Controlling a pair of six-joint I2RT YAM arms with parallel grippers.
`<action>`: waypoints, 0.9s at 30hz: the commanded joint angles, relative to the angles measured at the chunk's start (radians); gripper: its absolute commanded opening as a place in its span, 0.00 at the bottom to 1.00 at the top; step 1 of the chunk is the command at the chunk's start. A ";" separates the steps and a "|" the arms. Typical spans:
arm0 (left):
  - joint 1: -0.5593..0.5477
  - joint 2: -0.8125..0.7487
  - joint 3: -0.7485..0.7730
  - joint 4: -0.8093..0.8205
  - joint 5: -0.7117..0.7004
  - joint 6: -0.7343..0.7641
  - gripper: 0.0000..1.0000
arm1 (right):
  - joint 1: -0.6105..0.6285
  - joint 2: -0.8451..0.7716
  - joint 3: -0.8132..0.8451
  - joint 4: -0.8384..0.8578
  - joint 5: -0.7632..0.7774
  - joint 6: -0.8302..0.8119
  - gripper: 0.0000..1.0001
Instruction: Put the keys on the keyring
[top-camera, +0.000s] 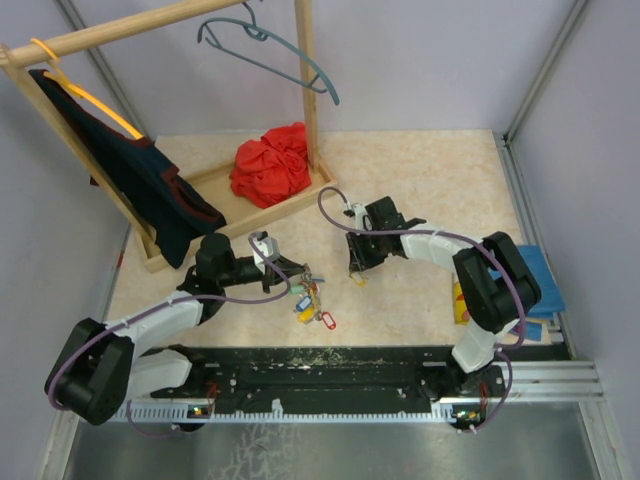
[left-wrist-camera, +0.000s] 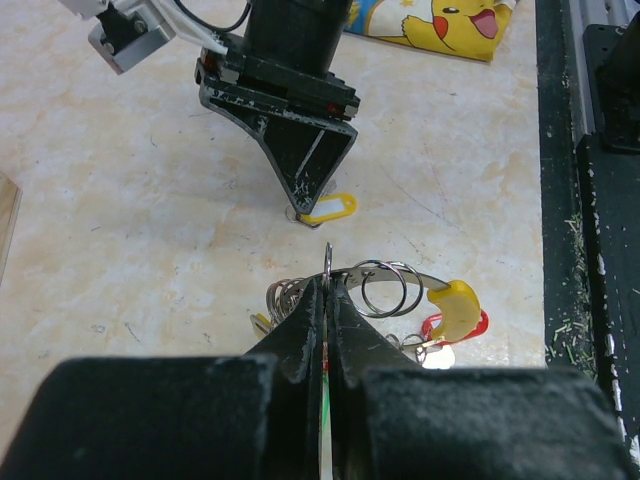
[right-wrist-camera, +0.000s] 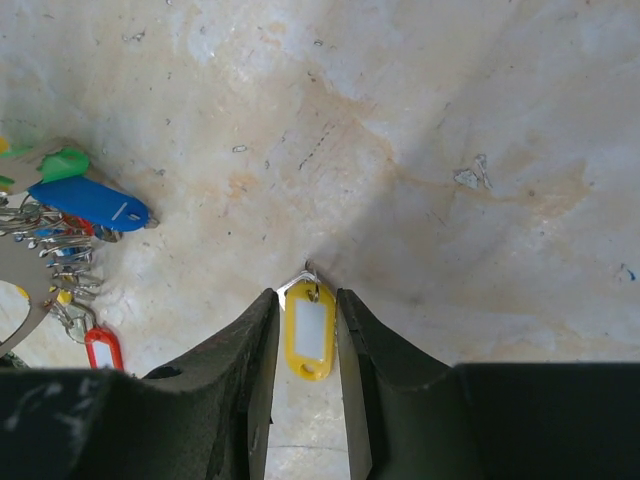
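Keyring (left-wrist-camera: 452, 306), grey band with yellow section, pinched edge-on in closed left gripper (left-wrist-camera: 327, 285); tagged keys (top-camera: 310, 298) already bunched on it. Loose yellow-tag key (right-wrist-camera: 308, 333) flat on table (right-wrist-camera: 450, 150), between fingers of right gripper (right-wrist-camera: 306, 297). Its long axis runs 12 to 6 in right wrist view, small metal loop at 12. Fingers hug tag's long edges; cannot tell whether they squeeze it. From above, keyring lies near, at 8 o'clock from right gripper. Right arm nearer loose key; likely move: lift, carry toward 8 o'clock.
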 joint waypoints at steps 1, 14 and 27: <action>0.000 0.001 0.009 0.028 0.020 -0.005 0.01 | -0.006 0.026 0.055 0.024 -0.036 -0.009 0.30; -0.001 0.010 0.012 0.027 0.026 -0.005 0.01 | -0.006 0.054 0.071 0.018 -0.069 -0.024 0.18; 0.000 0.012 0.015 0.027 0.025 -0.004 0.01 | -0.006 0.078 0.092 -0.019 -0.069 -0.035 0.10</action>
